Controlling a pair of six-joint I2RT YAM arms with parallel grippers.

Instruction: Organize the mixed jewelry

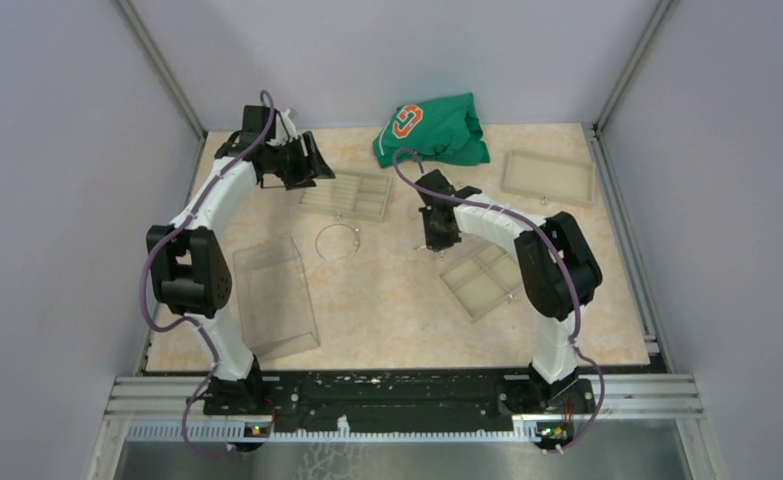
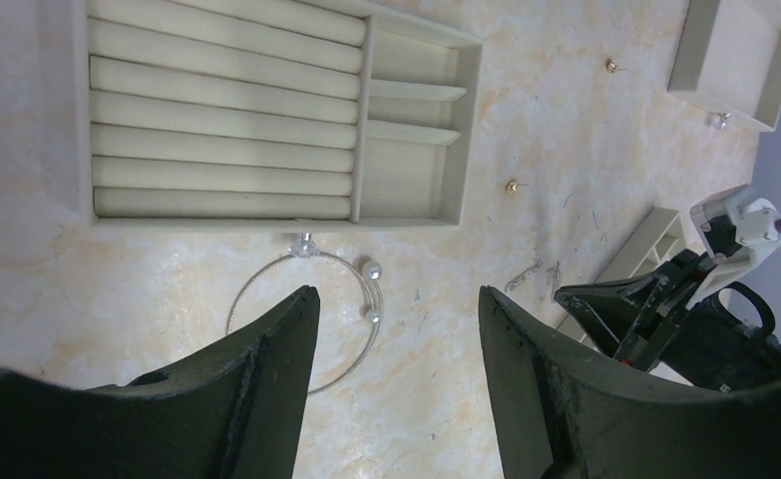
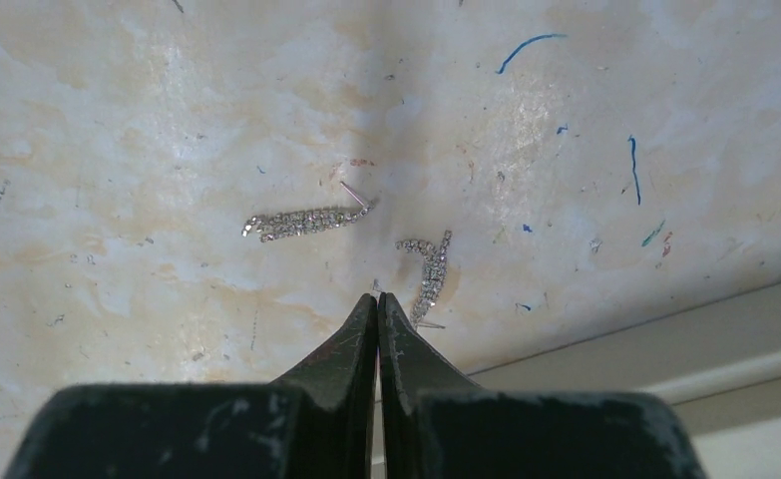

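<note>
A thin silvery wire hoop [image 1: 336, 242] is seen lying flat on the marbled beige table [image 1: 397, 310], just left of centre in the top view. In the left wrist view it is shown as an open ring carrying two pearl-like beads on its right side and one clear stone at its top. That stone is placed just beside the lower wall of a beige tray with ridged rolls [image 2: 471, 130]. The lower left arc of the hoop is hidden behind one dark finger.

The left gripper [image 2: 396, 299] is held above the hoop with its jaws spread wide, and nothing is held between them.

In the middle of the right wrist view, a straight strip of tiny clear stones [image 3: 301, 222] and a curved strip of tiny clear stones [image 3: 429, 274] are laid on the table, near each other but apart. A thin pin is seen on each. The right gripper [image 3: 378, 299] is pressed fully closed, with nothing visible between its fingers. Its tip is set just beside the curved strip.

Two small gold-coloured studs [image 2: 513, 187] are scattered on the table in the upper right of the left wrist view.
</note>
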